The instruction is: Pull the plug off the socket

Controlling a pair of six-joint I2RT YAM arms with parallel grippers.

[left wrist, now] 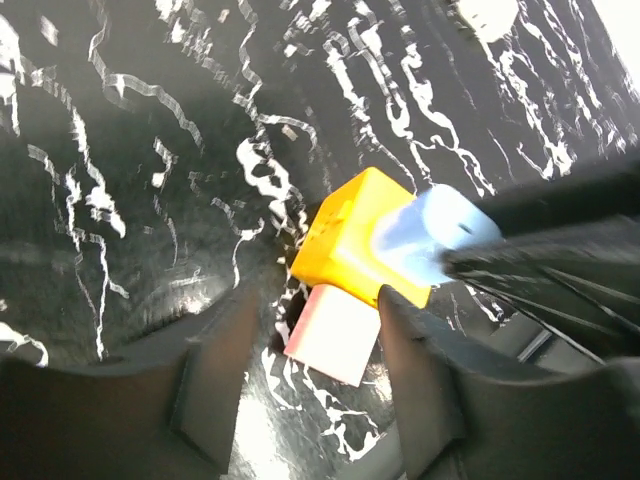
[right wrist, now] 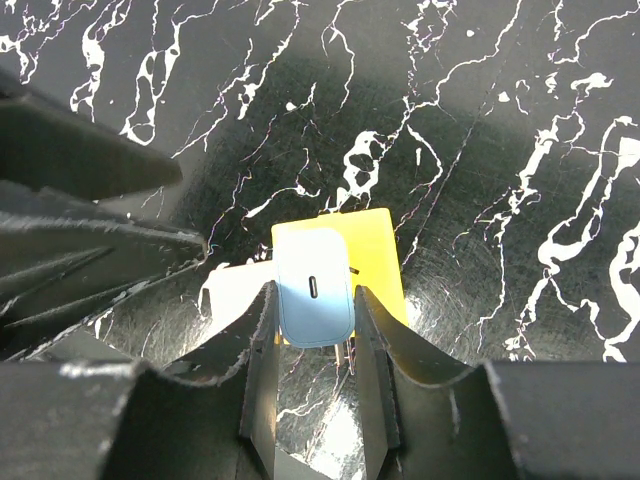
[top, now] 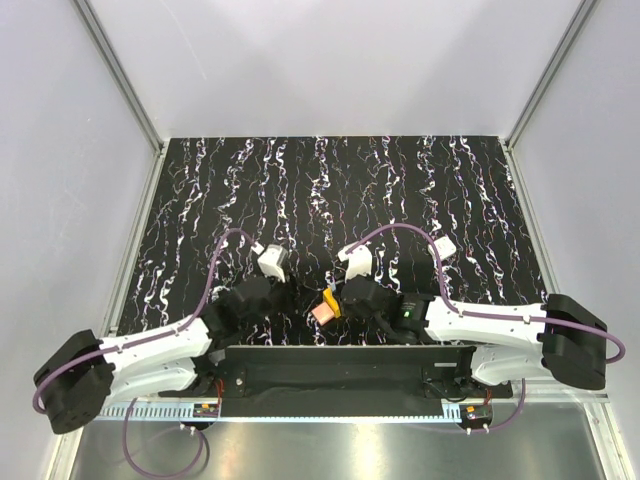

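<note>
The socket (top: 331,303), a small yellow cube with a pink face, lies on the black marbled mat between both arms. It also shows in the left wrist view (left wrist: 345,235) and the right wrist view (right wrist: 375,255). The plug (right wrist: 313,290), pale blue-white, sits against the socket's face; it shows in the left wrist view too (left wrist: 430,235). My right gripper (right wrist: 315,295) is shut on the plug's two sides, and metal prongs show under its near edge. My left gripper (left wrist: 312,330) is open, its fingers either side of the socket's pink face. In the top view the left gripper (top: 285,298) and right gripper (top: 342,298) flank the socket.
A long black bar (top: 350,358) lies across the near edge between the arm bases. Grey walls with metal posts (top: 125,85) close in the mat (top: 400,180) on the left, right and back.
</note>
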